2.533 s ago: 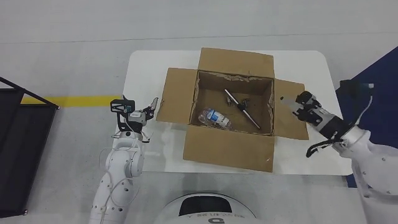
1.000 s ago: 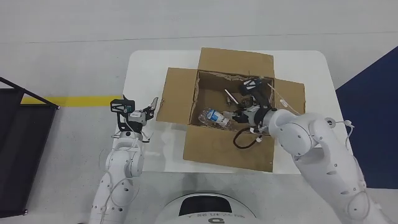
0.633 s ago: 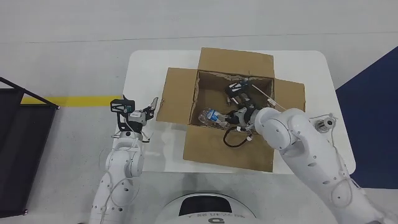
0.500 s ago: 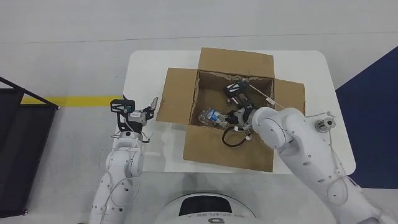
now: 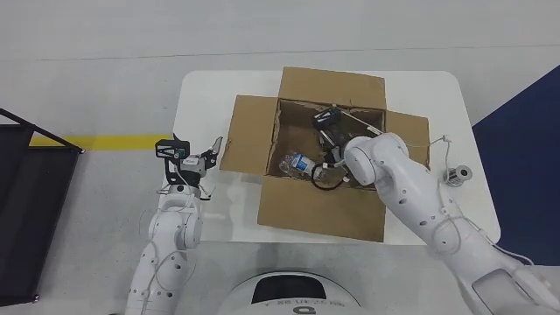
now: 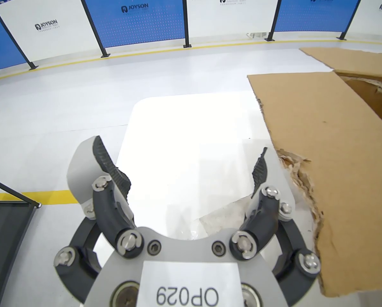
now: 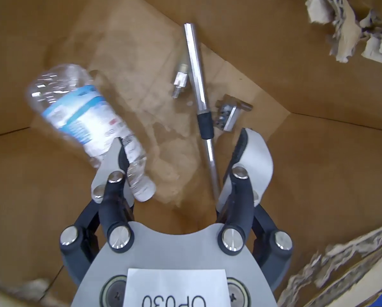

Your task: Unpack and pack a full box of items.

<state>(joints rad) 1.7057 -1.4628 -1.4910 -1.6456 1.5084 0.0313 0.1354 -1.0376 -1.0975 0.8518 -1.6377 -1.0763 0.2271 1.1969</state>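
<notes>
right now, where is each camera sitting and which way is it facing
Top view: above the arms, facing down at the table and open cardboard box; left arm and right arm show.
Left wrist view: on the left wrist, facing across the table past a box flap; open left pincer shows.
Right wrist view: down inside the box, facing a water bottle and metal rod; open right pincer shows.
Shared: top and right wrist views both show bottle and rod.

Box (image 5: pixel 319 206) plain brown cardboard. Bottle (image 7: pixel 82 110) clear, label blue and white. Rod (image 7: pixel 195 71) silver, black grip. Table (image 5: pixel 201 96) white. Floor stripe (image 5: pixel 101 142) yellow. Fence panels (image 6: pixel 139 17) alternate blue and white.
</notes>
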